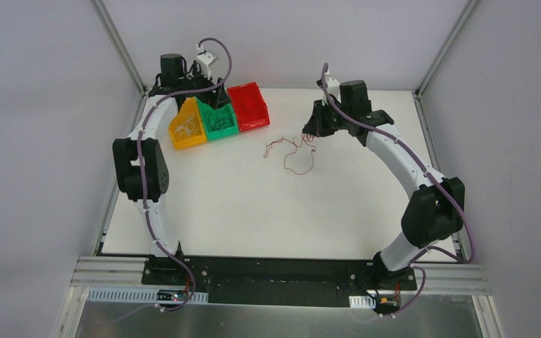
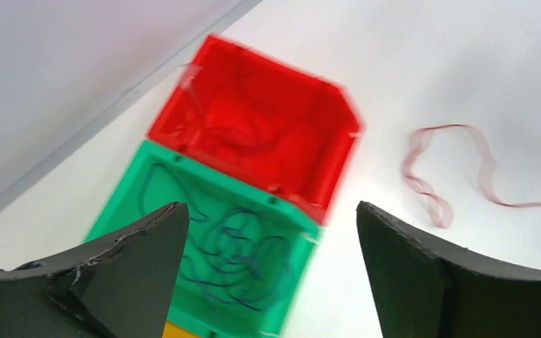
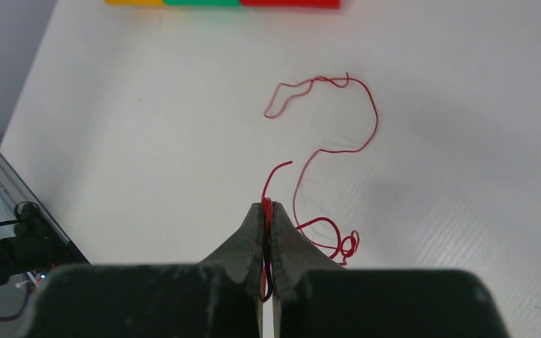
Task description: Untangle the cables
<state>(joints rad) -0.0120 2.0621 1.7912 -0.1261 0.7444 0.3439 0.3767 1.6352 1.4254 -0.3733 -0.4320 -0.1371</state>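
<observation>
**A:** From above, where does everything sit?

**B:** The left fingers [image 1: 211, 90] hang over the far left corner of the surface [image 1: 253, 204]. Under them is a row of three bins touching side by side: yellow bin [image 1: 183, 144], green bin [image 1: 222, 135], red bin [image 1: 251, 125]. The right fingers [image 1: 311, 134] are raised near the middle of the far side, at one end of a red cable [image 1: 292, 151]. It sprawls in loose curls on the surface, well apart from the bins.

**A:** Anything in the bins?

**B:** Whitish cables [image 1: 189, 127] curl in the yellow one, and dark blue cables [image 1: 218, 116] lie in the green.

**A:** And the left wrist camera?

**B:** The left fingers stand wide apart with nothing between them. Below them the dark blue cables loop inside the green bin. The red bin holds a few thin dark lines, though the picture is blurred. The red cable lies off to the right.

**A:** The right wrist camera?

**B:** The right fingers are pressed together on the red cable, pinching it near one end, and a dark strand shows in the seam too. The rest runs away over the surface in a wide bend, with a small cluster of loops just beside the fingertips
</observation>
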